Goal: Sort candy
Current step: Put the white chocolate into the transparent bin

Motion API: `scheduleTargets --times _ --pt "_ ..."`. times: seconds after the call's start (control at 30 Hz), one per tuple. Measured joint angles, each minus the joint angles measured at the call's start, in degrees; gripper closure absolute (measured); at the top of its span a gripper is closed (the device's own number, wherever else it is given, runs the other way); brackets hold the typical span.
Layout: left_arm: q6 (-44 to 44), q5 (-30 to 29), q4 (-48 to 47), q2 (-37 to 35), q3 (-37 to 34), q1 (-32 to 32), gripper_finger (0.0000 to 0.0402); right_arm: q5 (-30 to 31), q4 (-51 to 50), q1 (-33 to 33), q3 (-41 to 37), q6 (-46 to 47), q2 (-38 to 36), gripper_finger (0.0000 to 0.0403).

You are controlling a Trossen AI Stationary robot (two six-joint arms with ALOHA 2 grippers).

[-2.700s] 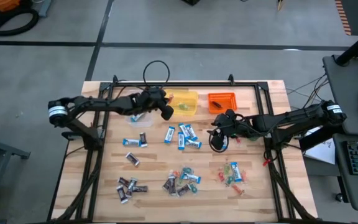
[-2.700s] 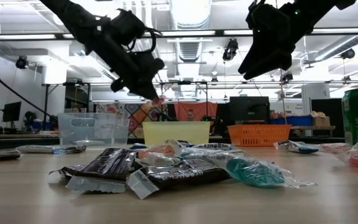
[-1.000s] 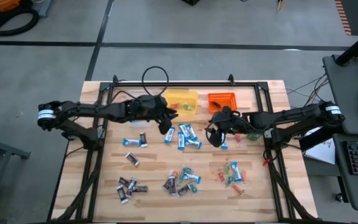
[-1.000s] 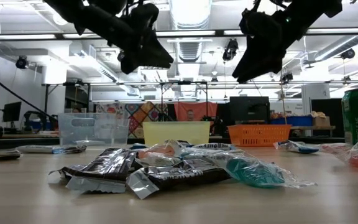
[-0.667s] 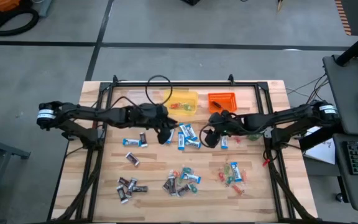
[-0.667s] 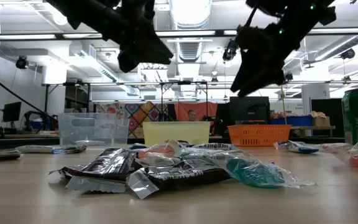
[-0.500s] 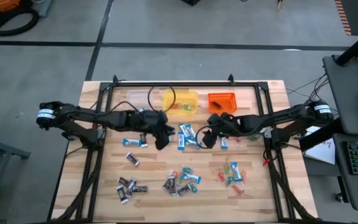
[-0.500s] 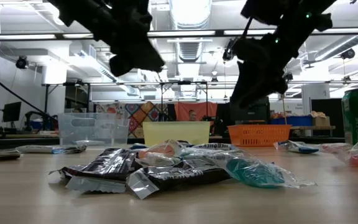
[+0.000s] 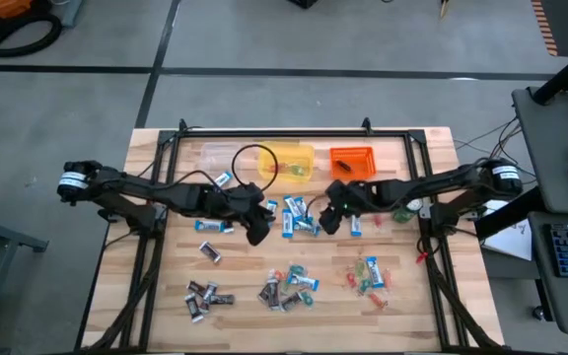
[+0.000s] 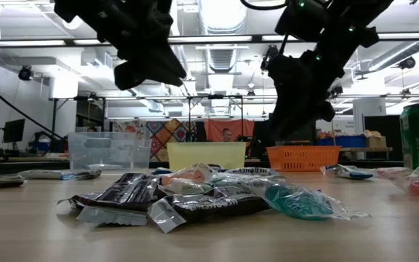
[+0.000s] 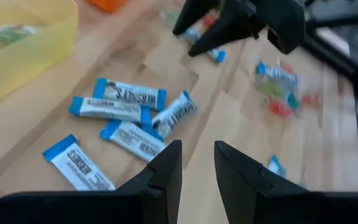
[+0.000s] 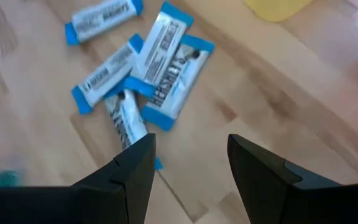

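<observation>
While both claws hover over the surface [image 9: 166, 296], the blue-and-white candy cluster [image 9: 299, 216] lies between them. The right claw [image 9: 328, 219], fingers apart and empty, is nearer; the left claw [image 9: 257, 233], narrowly parted, holds nothing. The bars' long axes mostly splay across the right claw's approach.

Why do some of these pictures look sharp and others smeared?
Low view: foreground candy pile is sharp, while both arms are dark silhouettes against bright ceiling lights. Left wrist view: distant sweets are blurred. Right wrist view: blue-and-white bars look soft.
</observation>
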Motion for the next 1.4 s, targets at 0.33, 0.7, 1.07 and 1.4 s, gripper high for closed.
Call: scheduleTargets --times 0.33,0.7,1.07,1.4 --pt "8.3 -2.1 0.8 0.0 -0.4 -0.2 0.0325 -2.4 -0.4 -3.1 1.4 -11.0 -0.1 0.0211" --pt "9.3 -1.9 0.9 0.0 -0.3 -0.7 0.0325 -9.2 -0.4 -1.7 1.4 -9.5 -0.1 0.0211" --pt "-0.4 -2.5 -7.5 0.0 -0.8 -0.7 0.0324 -9.2 -0.4 -1.6 1.4 -11.0 -0.1 0.0211" --pt "-5.9 -7.6 -9.7 0.8 -1.8 -0.9 0.0272 -9.2 -0.4 -1.6 1.4 -14.0 -0.1 0.0211"
